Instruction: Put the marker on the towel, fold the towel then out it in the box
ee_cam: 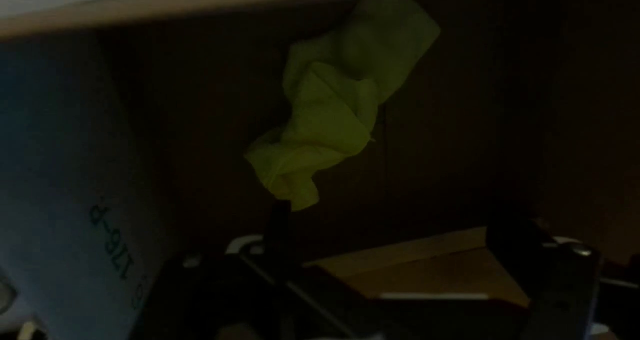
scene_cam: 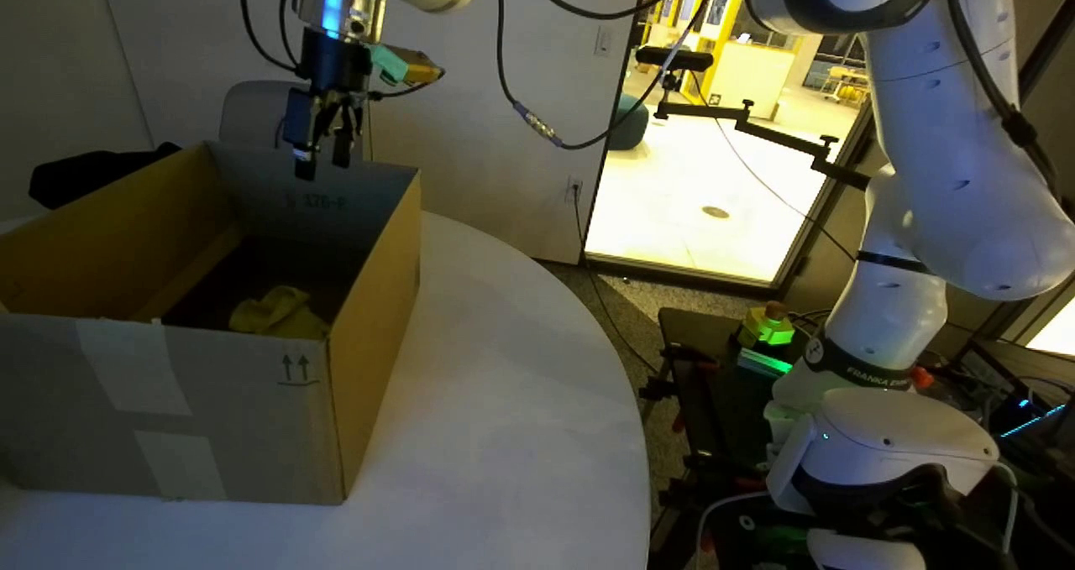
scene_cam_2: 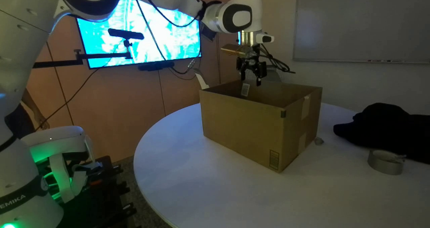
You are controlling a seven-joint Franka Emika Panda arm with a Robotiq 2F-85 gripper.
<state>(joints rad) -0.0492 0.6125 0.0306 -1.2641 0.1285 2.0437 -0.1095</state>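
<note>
A yellow towel (scene_cam: 281, 314) lies crumpled and twisted on the floor of the open cardboard box (scene_cam: 243, 419). The towel also shows in the wrist view (ee_cam: 327, 114), in dim light. The box stands on the white table in both exterior views (scene_cam_2: 240, 129), and its walls hide the towel in an exterior view. No marker shows; whether one is inside the towel's folds cannot be told. My gripper (scene_cam: 323, 160) hangs fingers down over the box, near rim height and apart from the towel. Its fingers stand wide apart with nothing between them in the wrist view (ee_cam: 392, 225).
The white round table (scene_cam_2: 201, 181) carries the box. A roll of grey tape (scene_cam_2: 385, 162) and a black cloth heap (scene_cam_2: 386, 130) lie beside the box. A small grey piece (scene_cam_2: 318, 141) lies at the box's foot. The box walls rise around the space under my gripper.
</note>
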